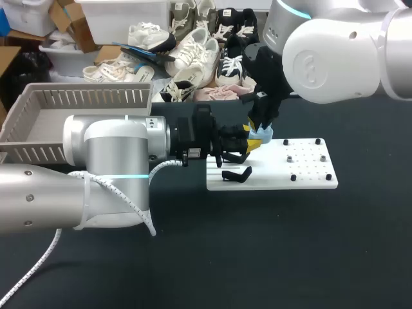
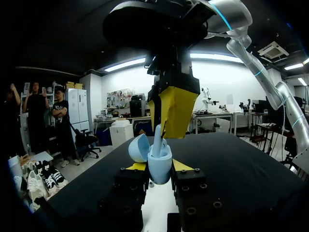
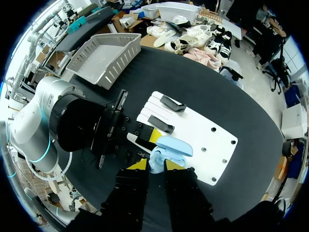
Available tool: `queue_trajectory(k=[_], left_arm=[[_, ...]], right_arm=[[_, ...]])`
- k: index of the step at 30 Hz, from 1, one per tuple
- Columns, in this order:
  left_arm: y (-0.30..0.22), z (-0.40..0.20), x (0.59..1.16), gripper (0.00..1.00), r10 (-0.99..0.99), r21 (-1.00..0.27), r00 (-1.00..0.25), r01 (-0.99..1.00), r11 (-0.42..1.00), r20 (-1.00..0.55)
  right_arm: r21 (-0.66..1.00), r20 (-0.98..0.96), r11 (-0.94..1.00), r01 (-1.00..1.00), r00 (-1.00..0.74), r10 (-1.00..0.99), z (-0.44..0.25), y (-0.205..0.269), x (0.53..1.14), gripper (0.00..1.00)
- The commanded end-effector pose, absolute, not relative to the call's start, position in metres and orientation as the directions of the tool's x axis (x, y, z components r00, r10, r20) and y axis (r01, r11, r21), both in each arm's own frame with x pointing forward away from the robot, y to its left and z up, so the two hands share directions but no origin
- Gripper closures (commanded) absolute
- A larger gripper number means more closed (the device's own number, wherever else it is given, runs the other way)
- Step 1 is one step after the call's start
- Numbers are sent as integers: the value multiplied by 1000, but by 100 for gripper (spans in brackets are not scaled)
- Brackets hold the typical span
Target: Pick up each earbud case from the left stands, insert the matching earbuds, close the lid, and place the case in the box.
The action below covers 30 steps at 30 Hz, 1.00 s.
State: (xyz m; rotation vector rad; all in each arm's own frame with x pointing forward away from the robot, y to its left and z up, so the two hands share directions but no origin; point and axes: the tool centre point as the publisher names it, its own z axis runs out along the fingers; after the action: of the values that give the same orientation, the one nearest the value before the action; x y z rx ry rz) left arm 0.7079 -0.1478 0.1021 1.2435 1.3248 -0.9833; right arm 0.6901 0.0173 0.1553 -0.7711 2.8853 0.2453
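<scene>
Nearest, the dark table (image 1: 290, 257) lies open across its near right side. The bulky silver left arm (image 1: 109, 167) takes up the near left and reaches toward the middle. The left gripper (image 2: 159, 169) is clamped on a pale blue earbud case (image 2: 160, 159), with a yellow tip pressed to each side of it. The case is held over the left end of a white board (image 1: 302, 170), whose straight near edge borders the open table.

The right arm (image 1: 335, 58) comes in from the far right, and the right gripper (image 1: 262, 129) hangs directly over the case. It grips an earbud in the case.

At the far left of the table stands the grey slatted box (image 1: 38, 122), well apart from the case, with the left arm crossing in front of it.

The left wrist view shows the case's lid (image 2: 139, 147) swung open and an earbud (image 2: 157, 137) standing upright in the case. The right wrist view and the head view both show two black stands (image 3: 161, 124) lying on the board beside the case.
</scene>
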Motion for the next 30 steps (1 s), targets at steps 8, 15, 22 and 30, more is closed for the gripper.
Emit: queue_trajectory(k=[8,15,22,30], left_arm=[[-148,102,707,100,149,81,60,988,135,-987],[-148,102,707,100,149,81,60,988,135,-987],[-148,102,707,100,149,81,60,988,135,-987],[-148,102,707,100,149,81,60,988,135,-987]], right_arm=[[120,-175,857,-502,-860,-480,154,17,690,100],[119,-173,856,-504,-859,-482,153,17,691,100],[119,-171,851,-511,-855,-489,153,19,692,100],[118,-162,850,-514,-854,-494,150,19,693,100]])
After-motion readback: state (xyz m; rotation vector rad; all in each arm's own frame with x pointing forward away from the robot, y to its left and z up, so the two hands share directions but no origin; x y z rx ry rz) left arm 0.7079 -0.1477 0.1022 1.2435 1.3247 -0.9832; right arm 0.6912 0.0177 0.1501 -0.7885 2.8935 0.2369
